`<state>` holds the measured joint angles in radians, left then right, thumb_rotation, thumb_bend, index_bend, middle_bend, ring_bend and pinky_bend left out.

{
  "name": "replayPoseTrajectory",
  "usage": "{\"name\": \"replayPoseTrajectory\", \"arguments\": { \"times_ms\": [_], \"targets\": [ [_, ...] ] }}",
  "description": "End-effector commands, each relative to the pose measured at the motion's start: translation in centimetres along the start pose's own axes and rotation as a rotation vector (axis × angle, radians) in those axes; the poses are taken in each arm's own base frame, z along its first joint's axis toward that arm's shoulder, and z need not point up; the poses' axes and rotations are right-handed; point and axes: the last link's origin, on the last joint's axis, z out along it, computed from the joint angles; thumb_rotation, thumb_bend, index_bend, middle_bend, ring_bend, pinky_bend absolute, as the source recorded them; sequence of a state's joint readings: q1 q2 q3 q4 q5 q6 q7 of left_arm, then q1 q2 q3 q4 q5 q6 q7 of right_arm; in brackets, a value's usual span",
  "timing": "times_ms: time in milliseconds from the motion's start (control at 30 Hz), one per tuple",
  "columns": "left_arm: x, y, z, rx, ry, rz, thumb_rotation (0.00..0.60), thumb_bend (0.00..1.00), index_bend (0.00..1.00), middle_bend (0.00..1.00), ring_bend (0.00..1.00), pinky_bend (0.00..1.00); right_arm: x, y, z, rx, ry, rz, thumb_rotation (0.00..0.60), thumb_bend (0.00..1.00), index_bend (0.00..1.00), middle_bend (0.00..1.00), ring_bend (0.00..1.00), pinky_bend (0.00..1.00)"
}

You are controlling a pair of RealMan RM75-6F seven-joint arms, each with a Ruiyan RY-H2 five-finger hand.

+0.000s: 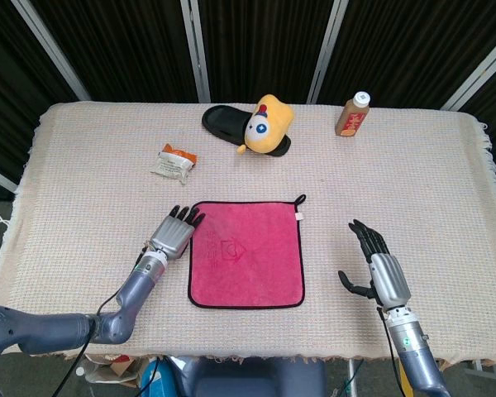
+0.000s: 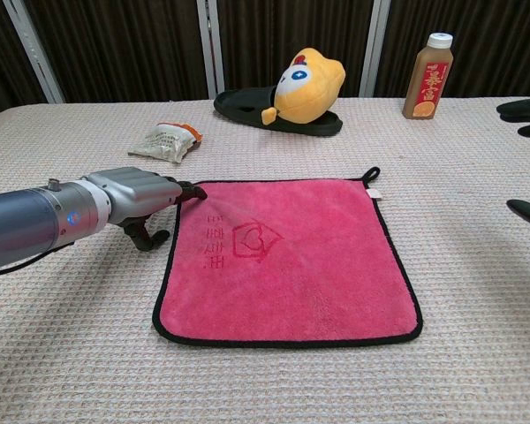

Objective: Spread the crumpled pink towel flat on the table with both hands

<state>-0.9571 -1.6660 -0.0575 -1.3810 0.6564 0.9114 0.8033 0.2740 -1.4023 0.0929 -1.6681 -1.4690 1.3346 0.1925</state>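
Observation:
The pink towel point(image 1: 247, 254) point(image 2: 286, 256) with black trim lies flat and spread out near the table's front edge, its hanging loop at the far right corner. My left hand point(image 1: 174, 233) point(image 2: 137, 199) lies at the towel's left edge with fingers stretched out, the fingertips touching the far left corner and holding nothing. My right hand point(image 1: 376, 266) is held open above the table well to the right of the towel, apart from it. In the chest view only its dark fingertips point(image 2: 523, 109) show at the right border.
A black slipper with a yellow plush toy point(image 1: 268, 124) point(image 2: 306, 86) on it lies at the back centre. A brown bottle point(image 1: 352, 114) point(image 2: 427, 78) stands at the back right. A small snack packet point(image 1: 174, 161) point(image 2: 166, 140) lies back left of the towel.

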Motion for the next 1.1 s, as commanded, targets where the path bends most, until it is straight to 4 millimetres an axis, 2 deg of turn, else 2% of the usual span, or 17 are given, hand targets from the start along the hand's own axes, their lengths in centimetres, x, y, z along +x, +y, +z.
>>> {"name": "replayPoseTrajectory", "arguments": {
  "times_ms": [33,200,433,600,767,933,1100],
  "targets": [
    [-0.1,-0.2,0.0,0.002,-0.003,-0.002,0.600,0.60,0.03,0.00,0.00,0.00,0.0,0.0,0.0,0.000,0.000,0.003,0.600,0.35,0.00,0.00,0.00,0.00],
    [0.0,0.0,-0.1,-0.003,0.006,-0.032,0.600,0.56,0.01,0.00,0.00,0.00,-0.1,0.0,0.0,-0.001,0.000,0.003,0.600,0.35,0.01,0.00,0.00,0.00],
    [1.0,0.7,-0.9,-0.053,0.062,-0.124,0.600,0.24,0.00,0.00,0.00,0.00,-0.1,0.2,0.1,-0.005,-0.006,-0.008,0.600,0.35,0.01,0.00,0.00,0.00],
    [2.2,0.4,-2.3,-0.066,0.143,-0.222,0.600,0.14,0.00,0.00,0.00,0.00,0.0,0.4,0.1,0.002,-0.010,-0.039,0.600,0.35,0.01,0.00,0.00,0.00],
    [2.9,-1.2,-5.0,-0.036,0.282,-0.355,0.600,0.13,0.00,0.00,0.00,0.00,0.1,1.0,0.2,0.007,-0.003,-0.117,0.600,0.35,0.01,0.00,0.00,0.00],
    [1.3,-4.3,-8.8,0.029,0.341,-0.467,0.600,0.10,0.00,0.00,0.00,0.00,0.3,1.8,0.0,-0.003,-0.010,-0.198,0.600,0.35,0.01,0.00,0.00,0.00],
    [-1.4,-7.8,-13.5,0.111,0.386,-0.500,0.600,0.10,0.00,0.00,0.00,0.00,0.6,2.8,-1.0,-0.026,-0.014,-0.313,0.600,0.35,0.01,0.00,0.00,0.00]
  ]
}}
